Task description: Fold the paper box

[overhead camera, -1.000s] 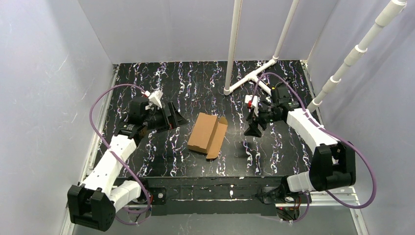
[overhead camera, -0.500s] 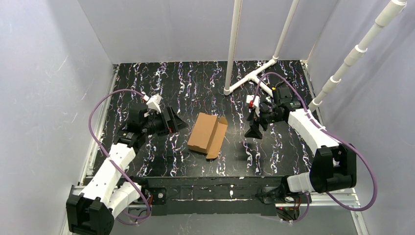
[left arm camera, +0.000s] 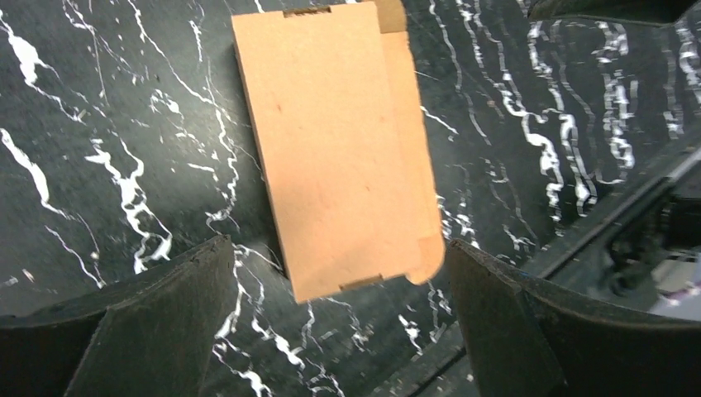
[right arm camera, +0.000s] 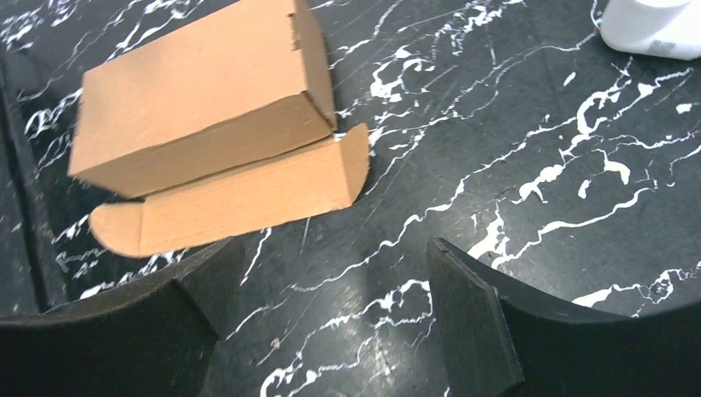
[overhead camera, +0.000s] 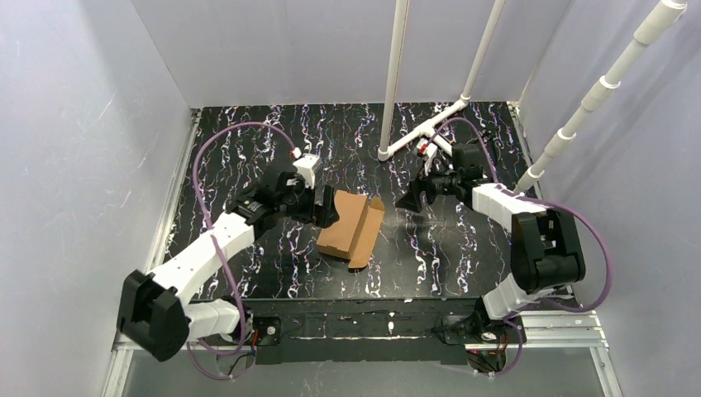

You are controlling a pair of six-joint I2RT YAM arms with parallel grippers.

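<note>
Change: left hand (overhead camera: 325, 208) has swung in from the worktop's (overhead camera: 248, 157) left side to the left edge of the paper box (overhead camera: 351, 225), fingers spread, empty. The right hand (overhead camera: 407, 201) has turned toward the box, also spread. The box lies mid-worktop, lid down, tuck flap (right arm camera: 240, 198) still flat outside. Tucking probably comes next.

You're looking at a lab test cell: plain white panels (overhead camera: 83, 124) wall in a black marbled table (overhead camera: 248, 141), with white pipe framing (overhead camera: 394, 83).
</note>
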